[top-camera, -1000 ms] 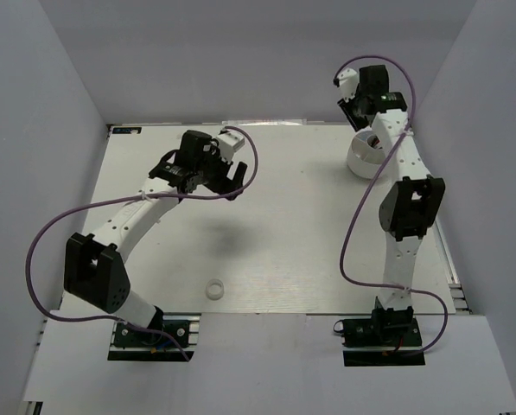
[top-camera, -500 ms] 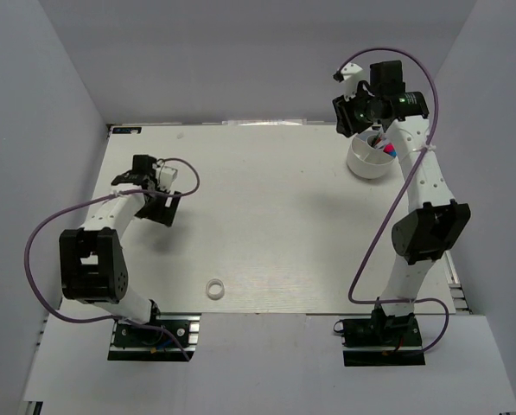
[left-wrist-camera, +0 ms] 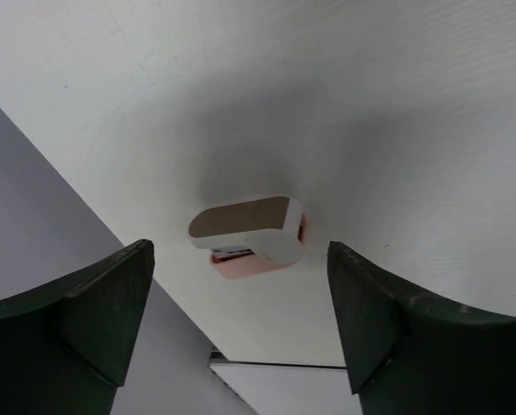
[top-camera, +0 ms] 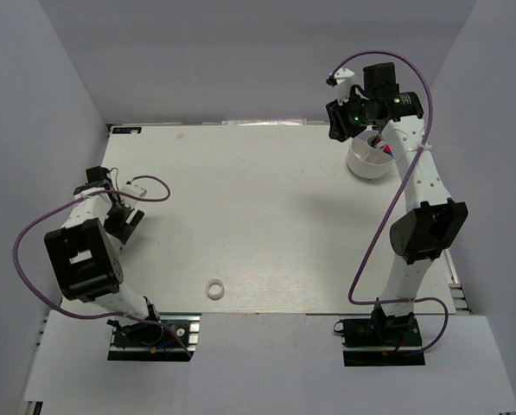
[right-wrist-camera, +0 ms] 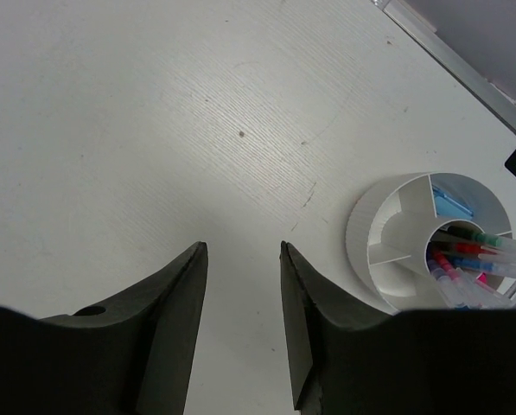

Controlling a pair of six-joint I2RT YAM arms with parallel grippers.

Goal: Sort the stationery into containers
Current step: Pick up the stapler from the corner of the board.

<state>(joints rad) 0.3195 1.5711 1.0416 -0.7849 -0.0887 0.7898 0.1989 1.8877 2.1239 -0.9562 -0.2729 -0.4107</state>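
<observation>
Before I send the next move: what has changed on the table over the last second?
The left gripper swung from the far middle of the table back to the left edge and now hangs open over a small stapler. The right gripper shifted only slightly by the dish, open and empty. Nothing was picked up or let go that I can see. The dish and the tape ring stayed put.
</observation>
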